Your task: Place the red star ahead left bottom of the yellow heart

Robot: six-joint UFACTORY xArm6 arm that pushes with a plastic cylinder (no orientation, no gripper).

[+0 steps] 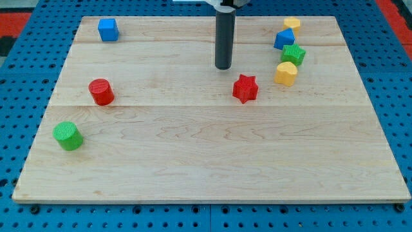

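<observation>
On the wooden tabletop [193,148], at the view's left, a green cylinder block [67,136] lies near the edge, a red cylinder block [101,91] above it, a blue cube block [108,29] near the top. My tip [223,66] has no pincer, being a plain rod; it stands just up-left of the red star block [244,88], apart from it. Right of the star lies the yellow heart block [286,73], then a green star block [293,54], another blue block [284,39] and another yellow block [291,24].

Bright, even light (soft shadows), sharp focus.
</observation>
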